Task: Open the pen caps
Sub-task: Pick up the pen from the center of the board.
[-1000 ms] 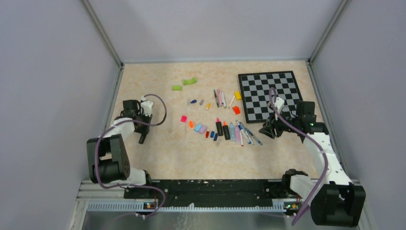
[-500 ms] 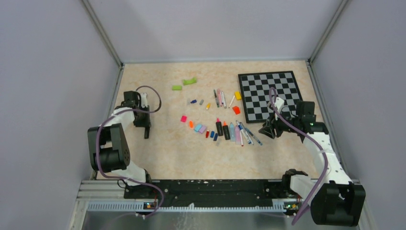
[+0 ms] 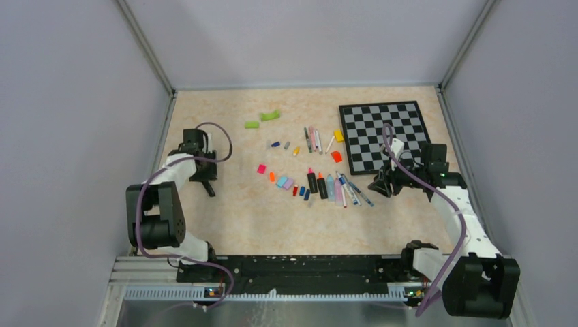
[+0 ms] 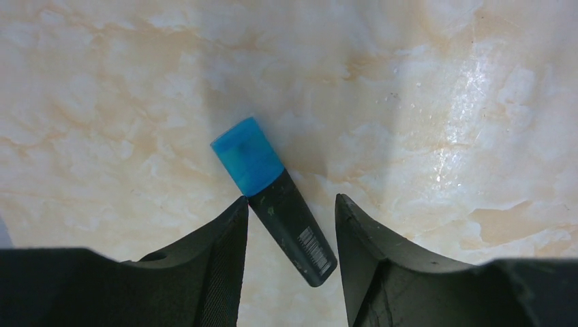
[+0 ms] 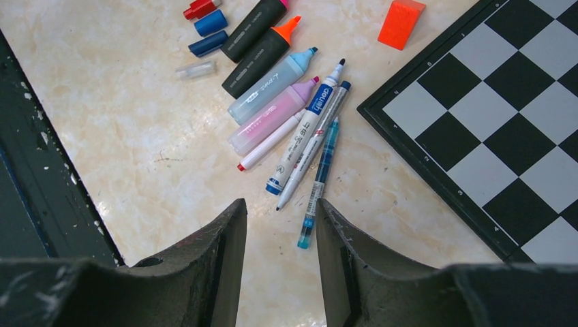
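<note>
Marbled beige tabletop (image 3: 238,218), grey-walled cell: your left gripper (image 4: 290,200) hangs low over a lone highlighter (image 4: 294,235), well apart from the main row of pens (image 3: 334,187) at mid-table. Its jaws stand apart, with the black barrel lying on the table in the gap between them and one fingertip just beside it; nothing is clamped. The barrel runs on a slant across the wrist view, with its blue cap (image 4: 247,155) pointing away from the fingers and lying beyond their tips, and the butt end back toward the palm. That slant is what the next grasp turns on: closing now would likely catch the barrel just behind the cap, askew rather than square. Your right gripper (image 5: 279,203), jaws likewise apart and empty, hovers beside the chessboard (image 5: 491,122) with that row fanned out ahead of it, far from this cap. Loose caps (image 3: 285,182) lie left of the row.
</note>
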You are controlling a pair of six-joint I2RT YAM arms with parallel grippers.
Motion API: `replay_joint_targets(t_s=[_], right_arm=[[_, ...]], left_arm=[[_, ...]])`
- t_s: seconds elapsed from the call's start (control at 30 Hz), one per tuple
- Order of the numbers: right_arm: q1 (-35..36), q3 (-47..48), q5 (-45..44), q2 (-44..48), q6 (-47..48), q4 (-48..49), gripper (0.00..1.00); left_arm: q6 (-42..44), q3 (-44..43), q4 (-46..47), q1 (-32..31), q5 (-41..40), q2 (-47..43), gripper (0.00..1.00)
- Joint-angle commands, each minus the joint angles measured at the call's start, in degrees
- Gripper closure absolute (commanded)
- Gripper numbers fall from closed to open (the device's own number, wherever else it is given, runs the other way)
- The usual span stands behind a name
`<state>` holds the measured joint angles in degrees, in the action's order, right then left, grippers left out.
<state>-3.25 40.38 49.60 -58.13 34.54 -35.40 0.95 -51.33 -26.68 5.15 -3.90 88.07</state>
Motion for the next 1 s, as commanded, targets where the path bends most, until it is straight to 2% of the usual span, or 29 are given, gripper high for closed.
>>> replay_joint_targets(t_s=[0.0,0.2,0.27,0.47,0.63,0.83,0.97], right_arm=[[-0.45,0.49,1.03,-0.41,1.32,1.1,0.59],[-0.45,0.51,0.87,-0.5,1.45,1.01,0.59],[-0.45,0.49,0.85,-0.49,1.5,1.01,0.59],[-0.45,0.58,1.02,-0.58,1.57,0.98,0.59],[-0.45,0.67,0.91,-0.59,1.75,0.79,0.59],[-0.45,0.67,0.85,-0.55,1.93,0.73,0.59],[-0.45,0.66,0.87,-0.49,2.02,0.62,0.59]], left_arm=[[-0.84,-0.06,-0.11,0.03,-3.03,-2.02,0.47],[-1.66,-1.86,-2.07,0.0,-1.85,1.94,0.46],[-3.95,-2.77,-3.36,0.02,-2.26,2.81,0.44],[-14.46,-7.65,-10.48,0.21,-6.43,5.98,0.29],[-22.19,-9.06,-14.58,0.17,-8.36,7.29,0.27],[-23.03,-6.68,-11.67,0.73,-1.13,3.89,0.28],[-22.5,-6.0,-11.54,0.74,4.36,5.2,0.34]])
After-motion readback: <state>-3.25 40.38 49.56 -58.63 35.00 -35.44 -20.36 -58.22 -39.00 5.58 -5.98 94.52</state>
